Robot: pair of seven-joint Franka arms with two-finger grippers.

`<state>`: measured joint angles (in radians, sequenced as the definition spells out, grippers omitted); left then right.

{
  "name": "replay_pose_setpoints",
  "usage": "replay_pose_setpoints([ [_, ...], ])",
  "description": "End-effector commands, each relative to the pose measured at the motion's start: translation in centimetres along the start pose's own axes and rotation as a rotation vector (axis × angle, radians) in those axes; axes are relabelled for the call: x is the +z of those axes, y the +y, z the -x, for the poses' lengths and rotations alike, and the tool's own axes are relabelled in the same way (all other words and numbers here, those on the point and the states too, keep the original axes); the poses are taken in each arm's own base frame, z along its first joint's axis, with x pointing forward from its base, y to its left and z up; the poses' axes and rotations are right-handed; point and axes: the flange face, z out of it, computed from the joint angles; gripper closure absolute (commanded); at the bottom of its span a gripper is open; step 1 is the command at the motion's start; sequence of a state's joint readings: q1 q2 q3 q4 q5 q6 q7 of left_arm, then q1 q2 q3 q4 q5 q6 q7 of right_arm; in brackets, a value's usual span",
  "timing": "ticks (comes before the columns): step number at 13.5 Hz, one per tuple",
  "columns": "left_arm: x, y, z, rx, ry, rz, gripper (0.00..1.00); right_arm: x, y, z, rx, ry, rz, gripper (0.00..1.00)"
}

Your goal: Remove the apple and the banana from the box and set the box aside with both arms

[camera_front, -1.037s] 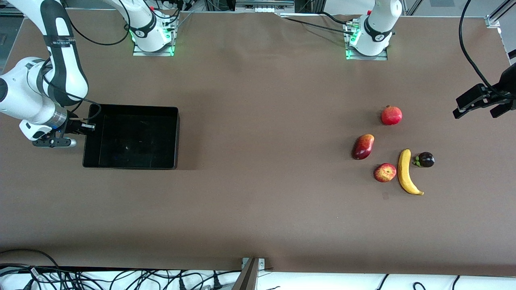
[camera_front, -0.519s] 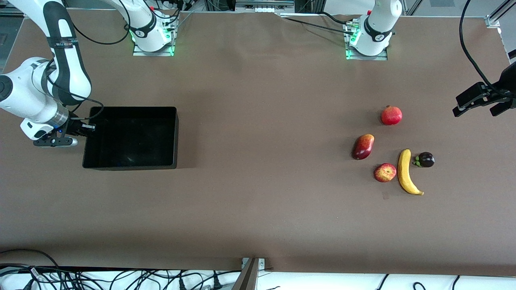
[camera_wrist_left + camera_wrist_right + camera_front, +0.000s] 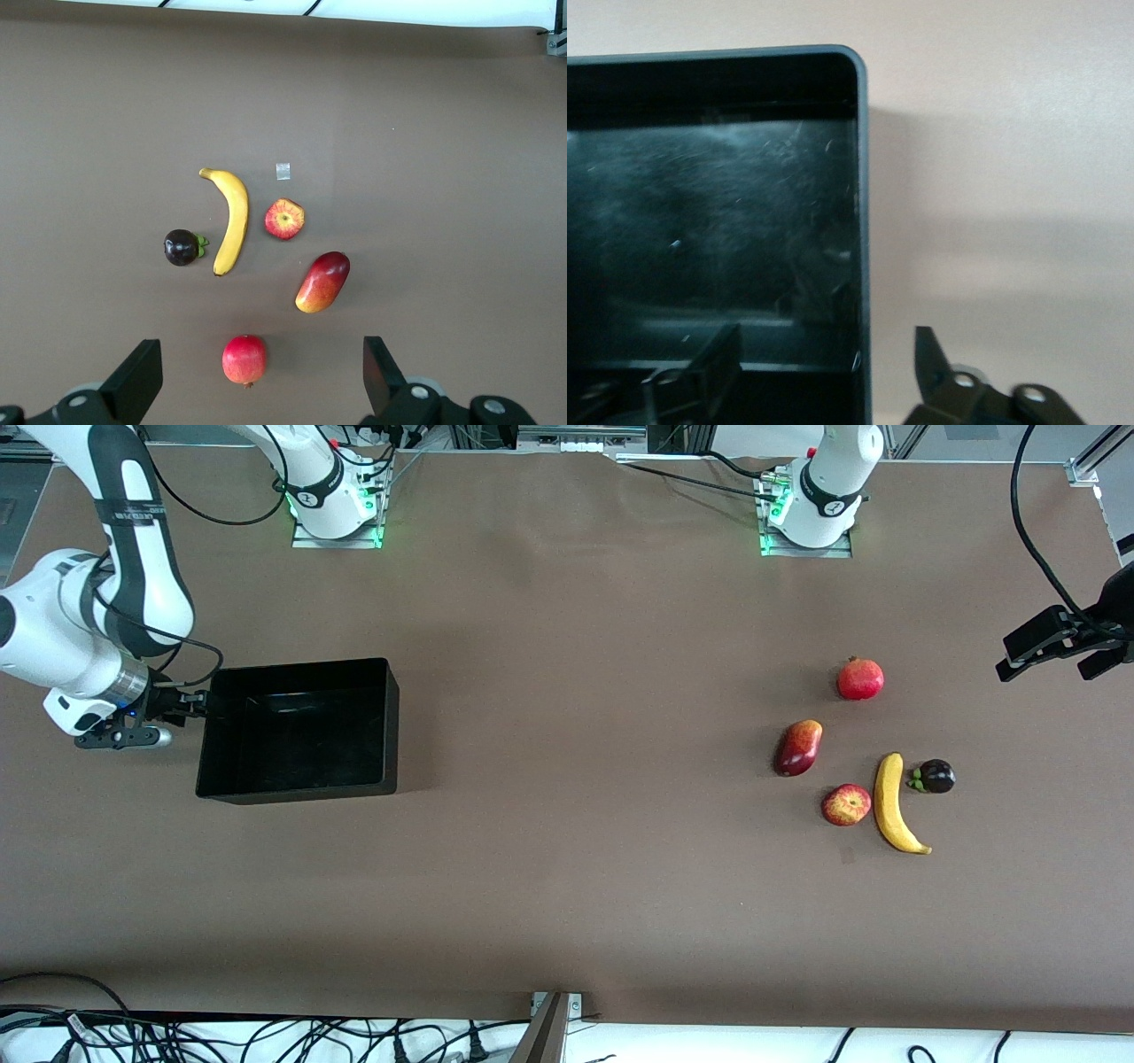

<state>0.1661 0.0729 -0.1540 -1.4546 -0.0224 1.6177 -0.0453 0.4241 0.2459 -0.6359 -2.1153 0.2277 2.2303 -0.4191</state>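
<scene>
The black box [image 3: 301, 664] rests on the table toward the right arm's end, nothing in it. My right gripper [image 3: 190, 707] is open, its fingers astride the box's end wall [image 3: 861, 177] without clamping it; in the right wrist view the gripper [image 3: 824, 359] has one finger inside the box and one outside. The apple [image 3: 846, 804] and the banana [image 3: 893, 806] lie side by side toward the left arm's end. My left gripper [image 3: 1054, 651] waits open in the air over that end of the table, looking down on the apple [image 3: 284, 219] and the banana [image 3: 232, 221].
A red mango [image 3: 799, 747], a pomegranate [image 3: 860, 678] and a dark mangosteen [image 3: 935, 777] lie close around the two fruits. Brown table surface spreads wide between the box and the fruit group. Cables run along the edge nearest the front camera.
My right gripper has opened and let go of the box's wall. The box has shifted a little toward the table's middle and turned slightly. The left arm has not moved.
</scene>
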Motion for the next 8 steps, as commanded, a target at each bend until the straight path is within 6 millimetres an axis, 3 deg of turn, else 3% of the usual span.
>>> replay_pose_setpoints([
  [1, -0.5, -0.3, 0.1, 0.014, -0.008, 0.015, 0.00, -8.3, 0.9, -1.3, -0.053, -0.044, 0.004, 0.00],
  [4, -0.5, -0.4, 0.1, 0.013, -0.008, 0.013, 0.00, -19.0, -1.1, -2.7, -0.103, -0.103, 0.028, 0.00],
  [5, -0.4, -0.4, 0.1, 0.011, -0.009, 0.013, 0.00, -21.4, -1.7, -2.5, -0.108, -0.123, 0.035, 0.00],
  [8, -0.4, -0.5, 0.1, 0.001, -0.011, 0.013, 0.00, -25.3, -2.2, -2.1, -0.110, -0.121, 0.043, 0.00],
])
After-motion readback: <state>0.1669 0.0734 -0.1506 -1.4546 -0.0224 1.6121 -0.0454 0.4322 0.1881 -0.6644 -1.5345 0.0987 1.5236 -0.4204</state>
